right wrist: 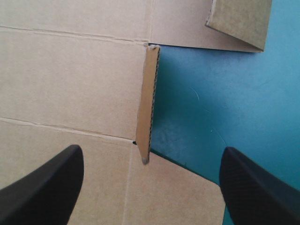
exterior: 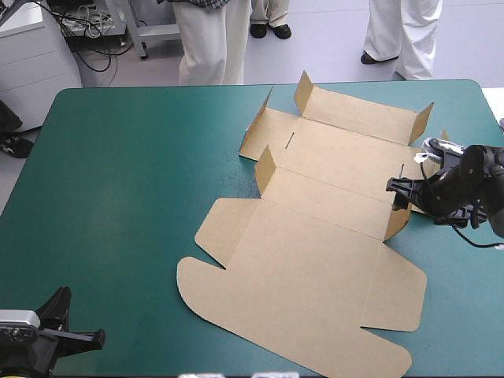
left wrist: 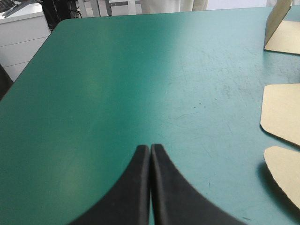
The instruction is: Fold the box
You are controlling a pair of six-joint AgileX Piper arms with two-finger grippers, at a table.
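The box, a flat cut sheet of brown board, was laid out mid-to-right on the teal-green table cover, a few small flaps stood up. The black-fingered right gripper was held wide open over one upright flap at its right edge. The left gripper was clenched tight over bare cover, near-left corner.

You have nothing to read here: the brown box and the teal-green cover show you no print, label or number
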